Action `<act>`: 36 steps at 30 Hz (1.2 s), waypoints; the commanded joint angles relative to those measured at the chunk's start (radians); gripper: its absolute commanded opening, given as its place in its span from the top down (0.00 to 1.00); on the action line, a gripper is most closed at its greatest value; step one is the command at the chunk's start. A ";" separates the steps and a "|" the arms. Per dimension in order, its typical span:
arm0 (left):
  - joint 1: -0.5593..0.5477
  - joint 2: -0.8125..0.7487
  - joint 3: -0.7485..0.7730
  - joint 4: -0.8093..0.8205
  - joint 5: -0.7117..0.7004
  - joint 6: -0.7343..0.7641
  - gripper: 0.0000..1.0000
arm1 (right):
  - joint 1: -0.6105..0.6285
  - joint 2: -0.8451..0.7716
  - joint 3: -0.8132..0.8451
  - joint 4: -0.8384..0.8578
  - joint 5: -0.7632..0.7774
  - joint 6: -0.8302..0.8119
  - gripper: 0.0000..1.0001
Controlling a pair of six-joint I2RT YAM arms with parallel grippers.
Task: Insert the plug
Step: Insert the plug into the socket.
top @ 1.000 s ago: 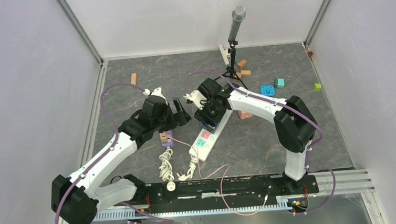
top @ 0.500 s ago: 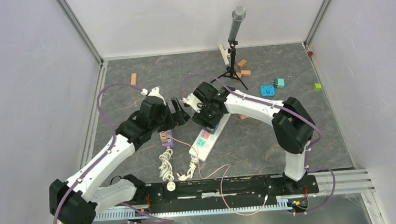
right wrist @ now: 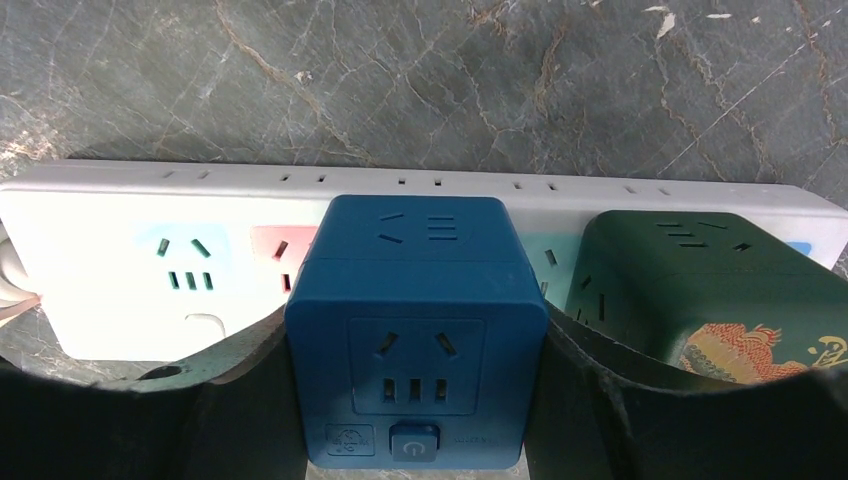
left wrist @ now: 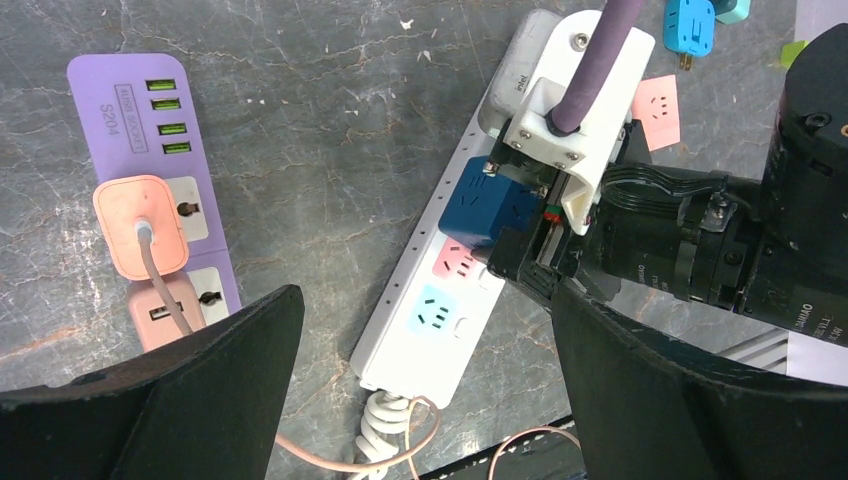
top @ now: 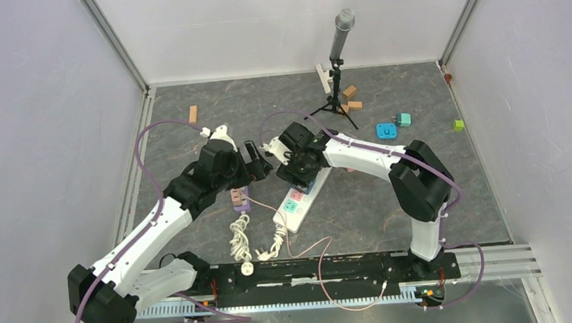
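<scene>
Here, your right gripper point(right wrist: 418, 400) clasps the blue cube plug point(right wrist: 416, 300), socket-faced, over the white strip point(right wrist: 120, 290); a green adapter point(right wrist: 700, 290) crowds beside it. Your left gripper point(left wrist: 425, 300) gapes empty.

Our top cam looks down from high at the near edge; left wrist mid-range, right wrist tight; all share the power strip point(left wrist: 405, 340)

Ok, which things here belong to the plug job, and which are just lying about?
Job: blue cube adapter, held by the right gripper; white power strip under it.
Lying about: purple power strip, microphone, wooden blocks, loose blue plug.
</scene>
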 commanded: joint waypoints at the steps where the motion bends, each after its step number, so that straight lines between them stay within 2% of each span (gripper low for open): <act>1: 0.003 -0.022 0.033 0.017 -0.027 0.043 0.00 | 0.013 0.096 -0.075 -0.063 -0.026 -0.030 0.99; 2: 0.003 -0.021 0.035 0.017 -0.028 0.045 0.00 | 0.012 0.081 -0.053 -0.073 -0.029 -0.031 0.93; 4: 0.003 -0.023 0.038 0.017 -0.031 0.052 0.00 | 0.012 0.049 0.013 -0.100 -0.032 -0.025 0.74; 6: 0.003 -0.024 0.042 0.017 -0.033 0.059 0.00 | 0.013 0.017 0.084 -0.127 -0.022 -0.018 0.51; 8: 0.003 -0.025 0.047 0.017 -0.035 0.066 0.00 | 0.011 -0.013 0.167 -0.154 -0.005 -0.013 0.33; 10: 0.002 -0.026 0.051 0.018 -0.035 0.072 0.00 | 0.011 -0.043 0.253 -0.184 0.016 -0.010 0.24; 15: 0.004 -0.028 0.052 0.029 -0.035 0.078 0.00 | 0.004 -0.127 0.342 -0.191 0.047 -0.017 0.11; 20: 0.003 -0.022 0.057 0.042 -0.030 0.078 0.00 | -0.044 -0.243 0.233 -0.120 0.082 0.016 0.02; 23: 0.002 -0.017 0.061 0.053 -0.023 0.076 0.00 | -0.104 -0.323 0.096 -0.030 0.105 0.065 0.02; 29: 0.004 0.003 0.058 0.069 0.010 0.048 0.00 | -0.192 -0.424 -0.100 0.059 0.322 0.102 0.02; 36: 0.002 0.000 0.037 0.083 0.036 0.001 0.00 | -0.336 -0.424 -0.184 0.048 0.306 0.104 0.02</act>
